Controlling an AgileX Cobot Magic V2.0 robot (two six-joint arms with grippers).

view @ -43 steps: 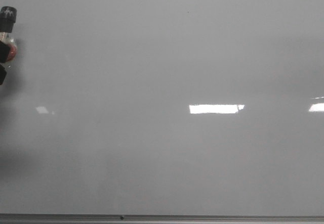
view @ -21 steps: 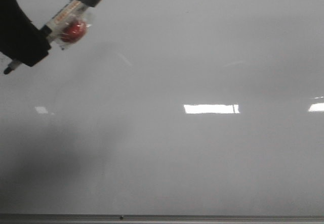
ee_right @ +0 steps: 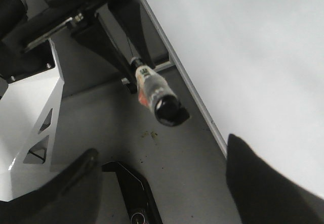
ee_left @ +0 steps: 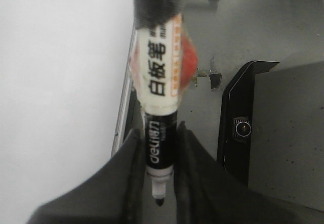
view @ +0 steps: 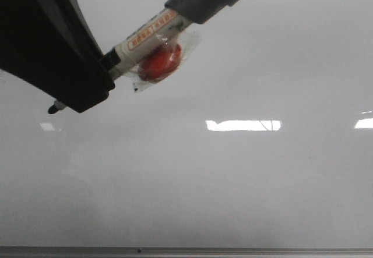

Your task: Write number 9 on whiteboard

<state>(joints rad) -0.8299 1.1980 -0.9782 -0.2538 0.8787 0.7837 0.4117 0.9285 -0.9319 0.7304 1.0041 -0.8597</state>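
Note:
The whiteboard [view: 245, 182] fills the front view, glossy and pale grey, and no number 9 shows on it. My left gripper [view: 93, 86] reaches in from the upper left, shut on a whiteboard marker [view: 151, 34]. The marker's black tip [view: 52, 109] pokes out below the fingers, near the board. A red round thing in clear wrap [view: 160, 63] is stuck to the barrel. In the left wrist view the left gripper [ee_left: 160, 183] pinches the marker [ee_left: 161, 82] at its black band. My right gripper [ee_right: 162, 150] hangs open off the board's edge, holding nothing.
The board's thin metal frame [view: 186, 250] runs along the near edge. Beside the board [ee_right: 253, 47] lies grey floor with a black camera housing [ee_left: 243, 130] and a white bracket [ee_right: 30, 128]. Bright light reflections [view: 242, 125] sit on the board.
My left gripper has swung in from the left edge toward the middle of the board, carrying the marker. It now looms much larger in the front view.

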